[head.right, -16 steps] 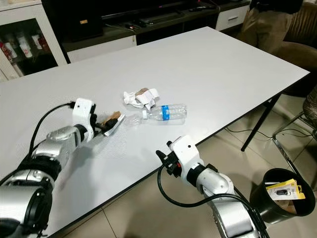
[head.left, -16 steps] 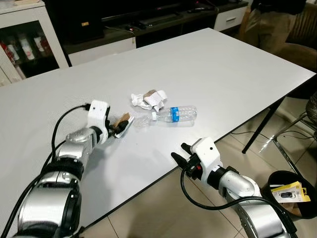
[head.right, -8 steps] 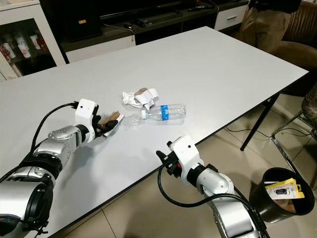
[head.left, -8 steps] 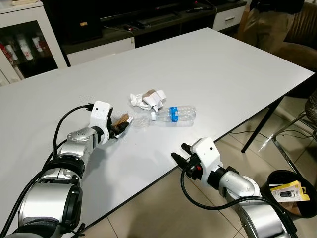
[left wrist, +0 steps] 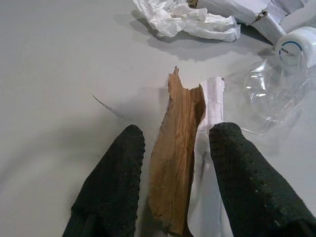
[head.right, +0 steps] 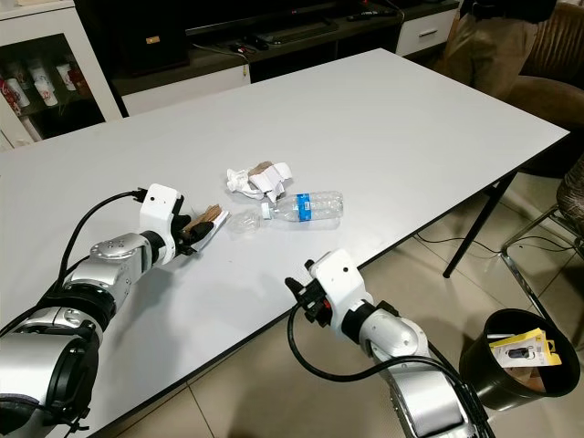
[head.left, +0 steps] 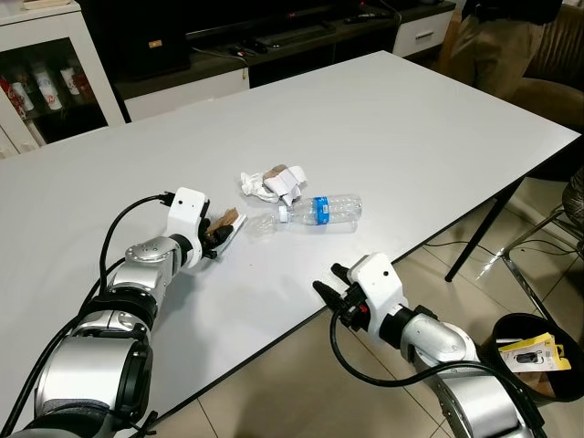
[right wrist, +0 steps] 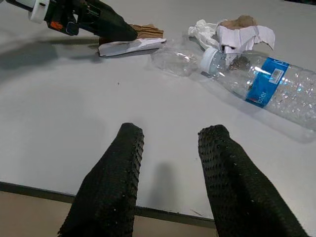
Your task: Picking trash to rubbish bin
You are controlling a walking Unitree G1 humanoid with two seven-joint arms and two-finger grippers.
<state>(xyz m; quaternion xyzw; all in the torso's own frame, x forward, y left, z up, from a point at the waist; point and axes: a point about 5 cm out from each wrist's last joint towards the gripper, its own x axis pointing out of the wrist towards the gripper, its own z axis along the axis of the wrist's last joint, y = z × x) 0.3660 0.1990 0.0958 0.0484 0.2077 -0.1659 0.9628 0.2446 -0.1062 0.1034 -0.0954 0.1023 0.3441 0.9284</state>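
A torn brown and white paper scrap (left wrist: 178,173) lies flat on the white table (head.left: 392,128). My left gripper (head.left: 217,237) is open, its two black fingers on either side of the scrap's near end. Just beyond lie a crushed clear plastic piece (head.left: 260,225), a plastic bottle with a blue label (head.left: 324,210) on its side, and crumpled white paper (head.left: 274,182). My right gripper (head.left: 330,281) hangs open and empty at the table's front edge, pointing toward the bottle (right wrist: 266,86). A black rubbish bin (head.left: 538,360) stands on the floor at the lower right.
A black table leg (head.left: 479,233) stands between the table edge and the bin. A person (head.left: 497,36) stands at the far right corner beside a brown seat. A white cabinet with glass doors (head.left: 50,78) and a low dark TV unit (head.left: 274,41) line the far wall.
My left gripper has edged forward a little so its fingers reach further along the scrap. The right arm and the other trash have stayed put.
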